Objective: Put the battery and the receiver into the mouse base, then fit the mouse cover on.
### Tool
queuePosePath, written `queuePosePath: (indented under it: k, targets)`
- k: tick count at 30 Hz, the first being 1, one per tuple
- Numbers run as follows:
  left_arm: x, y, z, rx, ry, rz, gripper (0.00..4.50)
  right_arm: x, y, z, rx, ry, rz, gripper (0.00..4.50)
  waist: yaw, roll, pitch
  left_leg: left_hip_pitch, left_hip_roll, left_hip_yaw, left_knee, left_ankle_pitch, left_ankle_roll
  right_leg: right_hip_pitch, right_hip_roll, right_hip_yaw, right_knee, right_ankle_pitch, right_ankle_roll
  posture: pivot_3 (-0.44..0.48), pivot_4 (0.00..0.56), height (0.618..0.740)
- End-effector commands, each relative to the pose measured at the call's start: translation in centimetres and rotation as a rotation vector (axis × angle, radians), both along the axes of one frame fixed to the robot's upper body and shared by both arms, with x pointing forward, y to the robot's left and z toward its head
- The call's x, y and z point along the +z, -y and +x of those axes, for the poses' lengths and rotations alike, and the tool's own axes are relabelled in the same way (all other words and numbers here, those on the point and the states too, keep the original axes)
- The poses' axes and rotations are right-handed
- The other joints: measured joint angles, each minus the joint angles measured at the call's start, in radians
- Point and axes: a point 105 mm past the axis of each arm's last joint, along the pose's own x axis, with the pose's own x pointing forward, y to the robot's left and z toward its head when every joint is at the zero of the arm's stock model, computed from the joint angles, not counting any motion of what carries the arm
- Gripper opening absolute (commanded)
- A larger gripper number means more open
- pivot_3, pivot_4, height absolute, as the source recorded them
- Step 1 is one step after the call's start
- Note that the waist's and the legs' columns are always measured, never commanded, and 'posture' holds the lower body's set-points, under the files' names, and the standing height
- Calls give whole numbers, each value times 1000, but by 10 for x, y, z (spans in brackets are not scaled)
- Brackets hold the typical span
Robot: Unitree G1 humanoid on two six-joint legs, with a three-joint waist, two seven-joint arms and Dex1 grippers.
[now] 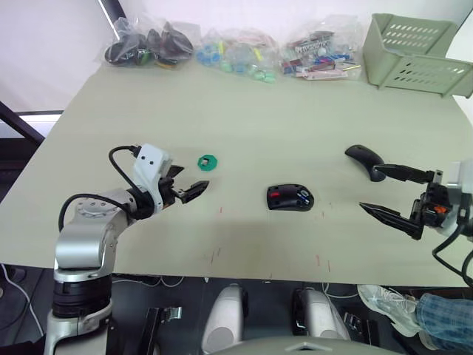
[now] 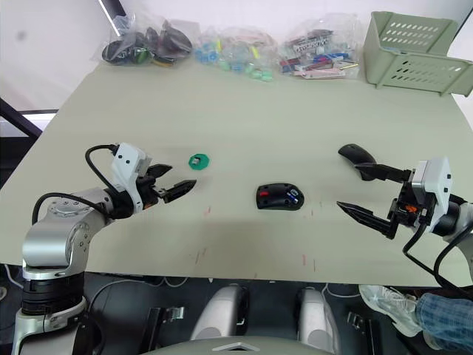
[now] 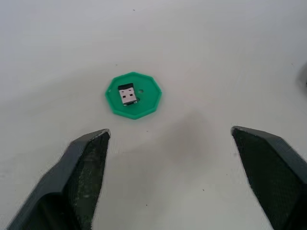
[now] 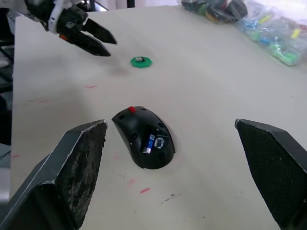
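- Mouse base (image 1: 290,198): lies open near the middle of the pale surface (image 1: 244,96), a red patch at one end of its compartment.
- Battery (image 4: 150,143): blue cylinder, seated inside the base's compartment.
- Receiver (image 3: 127,94): small silvery plug resting on a green disc (image 3: 134,95), left of the base and well apart from it.
- Mouse cover (image 1: 364,157): glossy black shell lying on the surface right of the base.
- Left gripper (image 1: 185,189): jaws released and empty, just beside the green disc, not touching it.
- Right gripper (image 1: 392,194): jaws spread wide, empty, near the cover.
- Far edge: bags of small parts (image 1: 229,48) and a green basket (image 1: 417,53).
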Motion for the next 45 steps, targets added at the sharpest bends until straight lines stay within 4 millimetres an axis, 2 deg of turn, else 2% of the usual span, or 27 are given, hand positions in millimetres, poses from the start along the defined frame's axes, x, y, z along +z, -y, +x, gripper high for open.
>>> queuePosePath:
  k: [1,7,15,18,19,20,21,28,45]
  targets:
    - [13,-2,7,89,59,-1,2995,7,0,2,16,33,-19,4500,0,0,0,0,0,0,0,0,0,0,0,0,0,0,0,0,150,740]
    - [14,10,20,237,66,-38,2995,12,-1,8,27,54,-21,4500,-1,0,0,1,0,-2,1,2,-2,0,1,0,3,4,-1,0,150,740]
    - [13,9,37,339,57,-46,2995,16,-3,9,53,70,-17,4500,-1,0,0,1,0,-1,2,2,-3,0,2,1,3,5,-2,0,150,740]
    - [12,11,40,334,47,-46,2108,15,-3,9,54,70,-17,4500,-1,0,0,1,0,-1,2,2,-3,0,2,1,3,5,-2,0,150,740]
    - [12,13,41,327,47,-43,1711,15,-3,8,53,69,-16,4500,-1,0,0,1,0,-1,2,2,-3,0,2,1,3,5,-2,0,150,740]
    - [11,14,41,323,49,-40,1127,15,-3,8,53,68,-15,4500,0,0,0,0,0,-1,2,2,-3,0,2,1,3,5,-2,0,150,740]
    - [11,16,42,320,49,-40,987,15,-3,7,51,67,-15,4500,0,0,0,1,0,-1,2,2,-3,0,2,1,3,5,-2,0,150,740]
    - [9,23,47,312,50,-43,987,14,-1,6,43,65,-17,4500,-1,0,0,0,0,0,4,2,-3,0,2,1,3,5,-2,0,150,740]
    - [-1,19,63,310,18,0,987,13,-2,5,51,62,-22,4500,-1,0,0,0,0,0,6,2,-3,0,2,2,6,5,-2,0,150,740]
